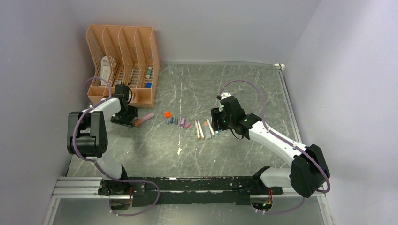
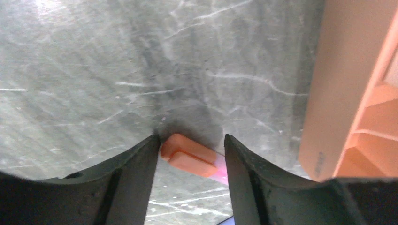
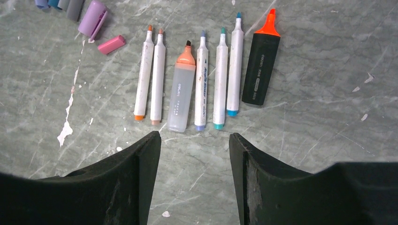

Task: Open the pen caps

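Orange cap (image 2: pixel 187 157) lies loose within the open left hand (image 2: pixel 191 137), the pen (image 2: pixel 220 171) laid crosswise from finger to finger.

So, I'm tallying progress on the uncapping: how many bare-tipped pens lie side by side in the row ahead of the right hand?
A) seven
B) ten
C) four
A: the right wrist view shows seven pens in one row with tips bare, ending in the black marker on the right; loose caps lie apart at upper left.
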You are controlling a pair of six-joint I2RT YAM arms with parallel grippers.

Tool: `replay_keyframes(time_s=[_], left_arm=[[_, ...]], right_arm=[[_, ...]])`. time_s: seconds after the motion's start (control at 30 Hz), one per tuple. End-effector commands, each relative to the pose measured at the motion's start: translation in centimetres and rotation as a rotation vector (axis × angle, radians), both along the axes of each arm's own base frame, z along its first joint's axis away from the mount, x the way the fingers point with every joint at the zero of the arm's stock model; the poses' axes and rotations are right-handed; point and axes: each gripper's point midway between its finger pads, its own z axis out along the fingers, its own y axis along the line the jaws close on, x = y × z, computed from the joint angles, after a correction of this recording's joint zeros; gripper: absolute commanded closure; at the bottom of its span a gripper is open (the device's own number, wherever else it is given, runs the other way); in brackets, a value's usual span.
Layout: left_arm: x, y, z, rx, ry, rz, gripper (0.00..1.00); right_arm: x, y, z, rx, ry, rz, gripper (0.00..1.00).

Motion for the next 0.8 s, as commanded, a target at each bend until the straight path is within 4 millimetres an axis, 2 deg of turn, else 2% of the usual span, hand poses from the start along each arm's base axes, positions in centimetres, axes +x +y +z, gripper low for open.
replay_keyframes(time_s=[0.0, 0.1, 0.2, 0.37, 0.57, 0.77], left_arm=[[-3.3, 0.2, -2.7, 0.0, 0.178, -0.033, 0.29], [-3.4, -0.6, -2.8, -0.048, 0.161, -0.025, 0.23], [-3.7, -1.5, -3.3, -0.098, 0.157, -0.005, 0.2], [-3.2, -3.0, -4.3, -0.154, 0.169, 0.009, 0.2], [-3.9, -5.7, -5.0, -0.208, 0.207, -0.002, 0.2], [-4.6, -6.9, -5.3, -0.219, 0.23, 0.017, 0.2]], right_arm=[[-0.2, 0.0, 0.0, 0.006, -0.005, 0.009, 0.45], [-0.1, 0.2, 0.0, 0.011, -0.004, 0.011, 0.45], [0.0, 0.5, 0.1, 0.023, -0.004, 0.018, 0.45], [-0.1, 0.6, 0.1, 0.027, -0.003, 0.021, 0.45], [-0.1, 0.5, 0.2, 0.029, -0.008, 0.021, 0.45], [-0.4, 0.6, -0.1, 0.032, -0.007, 0.028, 0.45]])
